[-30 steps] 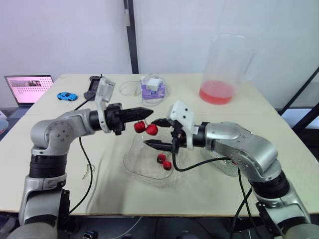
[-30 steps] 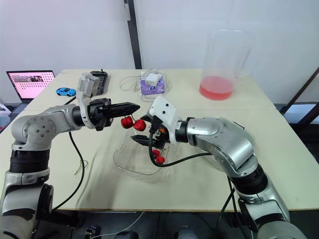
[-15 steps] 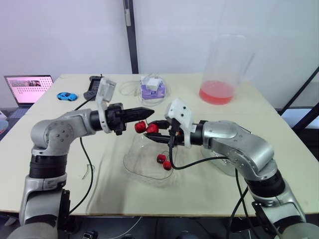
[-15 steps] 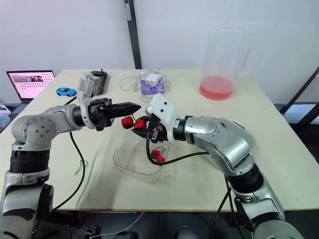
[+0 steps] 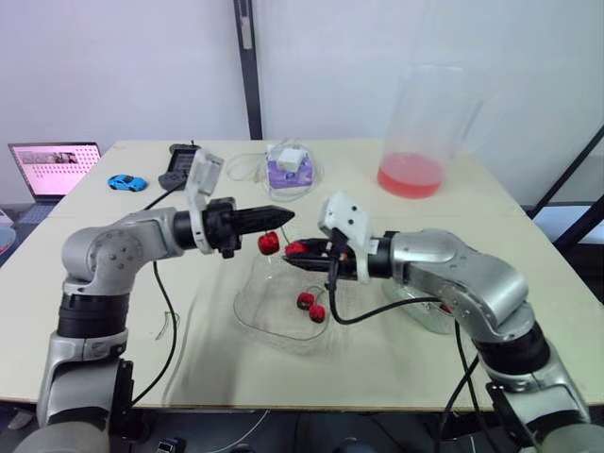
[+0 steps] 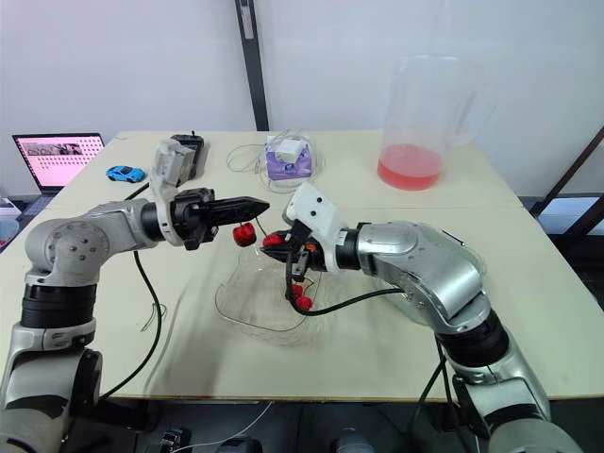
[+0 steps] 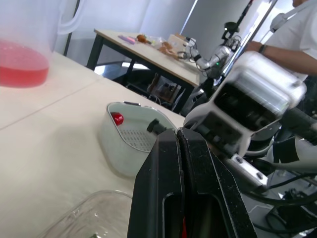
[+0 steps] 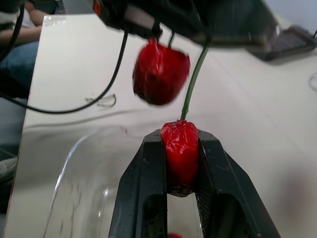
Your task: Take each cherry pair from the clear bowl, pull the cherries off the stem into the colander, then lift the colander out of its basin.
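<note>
My left gripper [image 5: 281,216] is shut on the green stem [image 8: 194,84] of a cherry pair, held above the clear bowl [image 5: 247,311]. One red cherry [image 5: 268,243] dangles just below its fingertips. My right gripper [image 5: 289,255] is shut on the pair's other cherry [image 8: 182,151], still joined to the stem. Another cherry pair [image 5: 311,304] lies inside the bowl. The colander [image 7: 131,139], with two cherries [image 7: 117,118] in it, sits in its basin [image 5: 422,319] behind my right forearm, partly hidden.
A big clear pitcher [image 5: 420,132] with red liquid stands at the back right. A purple box with a white charger [image 5: 289,168], a black device [image 5: 177,165], a blue toy car [image 5: 125,181] and a laptop [image 5: 55,168] lie along the back left.
My right gripper shut on one of the hanging cherries. The left gripper has barely moved.
</note>
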